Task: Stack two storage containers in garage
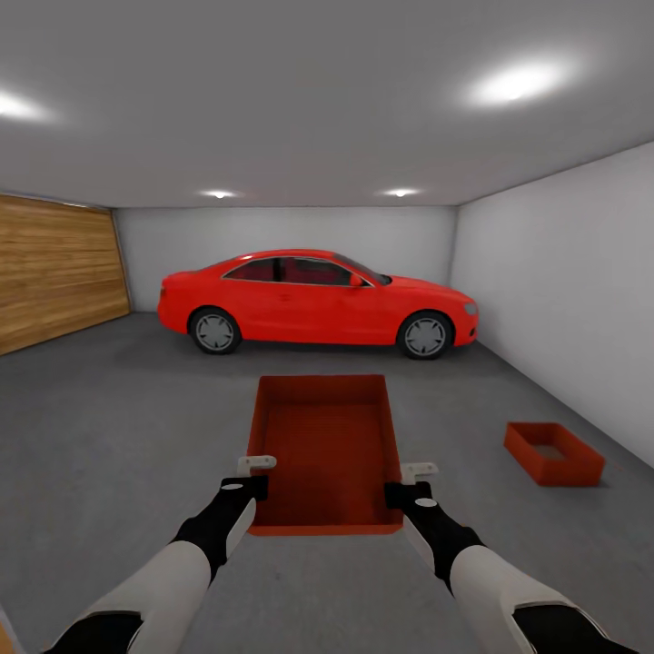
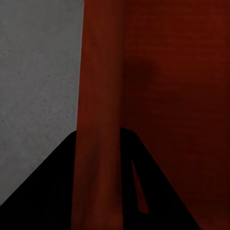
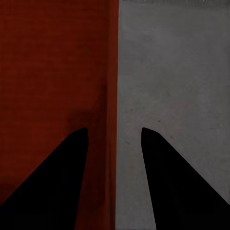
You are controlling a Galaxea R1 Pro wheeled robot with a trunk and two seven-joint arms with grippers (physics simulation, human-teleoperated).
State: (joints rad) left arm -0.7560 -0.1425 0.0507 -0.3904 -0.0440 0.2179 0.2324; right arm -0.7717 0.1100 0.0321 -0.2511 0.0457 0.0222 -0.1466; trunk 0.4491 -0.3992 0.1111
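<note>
I am in the garage. One orange-red storage container (image 1: 327,450) hangs in front of me above the dark grey floor (image 1: 109,436), open side up. My left gripper (image 1: 257,477) is shut on its left wall near the close corner, and my right gripper (image 1: 411,481) is open around its right wall. In the left wrist view the container wall (image 2: 98,96) runs between the dark fingers of the left gripper (image 2: 98,136). The right wrist view has the container (image 3: 52,72) with its wall edge between the fingers of the right gripper (image 3: 115,129). The second storage container (image 1: 554,452) sits on the floor at the right.
A red car (image 1: 318,300) is parked across the far end. The wide wooden panel door (image 1: 54,268) fills the left side, and a plain white wall (image 1: 563,291) runs along the right, close behind the container on the floor. Bare concrete lies between me and the car.
</note>
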